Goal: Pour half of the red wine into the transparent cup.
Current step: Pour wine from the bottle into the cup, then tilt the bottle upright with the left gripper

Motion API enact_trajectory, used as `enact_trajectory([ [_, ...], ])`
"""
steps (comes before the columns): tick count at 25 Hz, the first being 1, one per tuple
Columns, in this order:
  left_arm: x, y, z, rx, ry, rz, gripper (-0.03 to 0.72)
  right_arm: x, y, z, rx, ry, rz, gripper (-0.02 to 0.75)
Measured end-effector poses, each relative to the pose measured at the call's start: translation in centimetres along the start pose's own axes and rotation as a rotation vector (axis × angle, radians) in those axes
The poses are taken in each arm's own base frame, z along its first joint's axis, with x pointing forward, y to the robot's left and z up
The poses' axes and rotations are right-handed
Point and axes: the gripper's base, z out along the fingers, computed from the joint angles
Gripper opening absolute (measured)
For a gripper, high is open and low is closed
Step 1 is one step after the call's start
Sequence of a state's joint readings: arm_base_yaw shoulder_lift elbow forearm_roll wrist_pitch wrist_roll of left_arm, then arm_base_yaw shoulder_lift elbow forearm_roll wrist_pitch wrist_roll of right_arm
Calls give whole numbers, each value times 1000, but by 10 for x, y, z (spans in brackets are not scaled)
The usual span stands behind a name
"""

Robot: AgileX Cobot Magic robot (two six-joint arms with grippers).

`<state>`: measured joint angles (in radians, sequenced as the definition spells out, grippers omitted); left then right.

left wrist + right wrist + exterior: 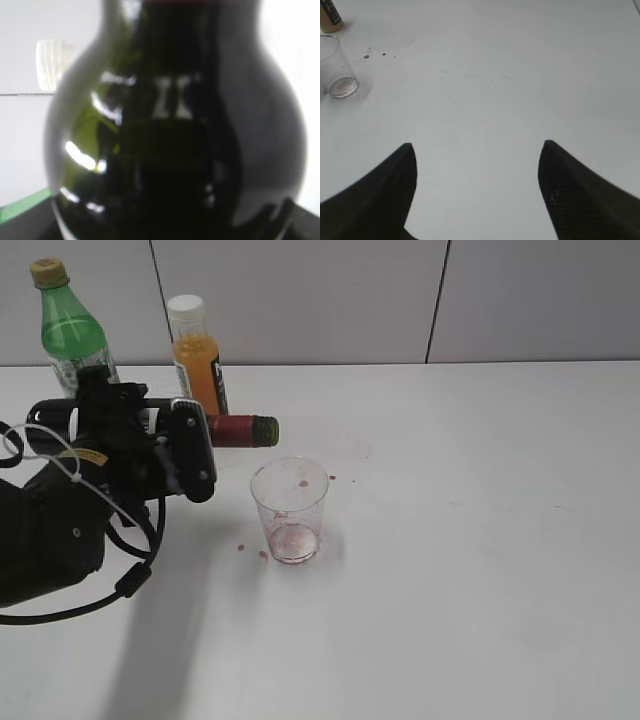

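My left gripper (pixel 190 445) is shut on the dark green wine bottle (pixel 175 130), held lying sideways above the table. Its maroon neck (pixel 240 429) points right, the mouth just up and left of the transparent cup (pixel 290 510). The cup stands upright on the white table, with a thin red stain at its base and no stream falling into it. It also shows in the right wrist view (pixel 335 67) at the far left. The bottle's body fills the left wrist view. My right gripper (pixel 477 147) is open and empty over bare table.
An orange juice bottle (pixel 195 350) with a white cap and a green soda bottle (pixel 70 330) stand at the back left behind my left arm. Small red drops (pixel 250 550) lie on the white table (pixel 480 540) near the cup.
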<state>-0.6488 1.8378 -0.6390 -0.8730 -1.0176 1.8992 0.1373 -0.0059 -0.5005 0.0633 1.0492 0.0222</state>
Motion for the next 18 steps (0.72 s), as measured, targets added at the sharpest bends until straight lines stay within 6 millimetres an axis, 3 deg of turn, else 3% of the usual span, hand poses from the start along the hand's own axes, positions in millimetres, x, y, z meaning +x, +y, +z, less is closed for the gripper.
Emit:
enact_trajectory([
  [18,-1,3,0,-39,-10,106,534,0,0,0,0,0,-1,571],
])
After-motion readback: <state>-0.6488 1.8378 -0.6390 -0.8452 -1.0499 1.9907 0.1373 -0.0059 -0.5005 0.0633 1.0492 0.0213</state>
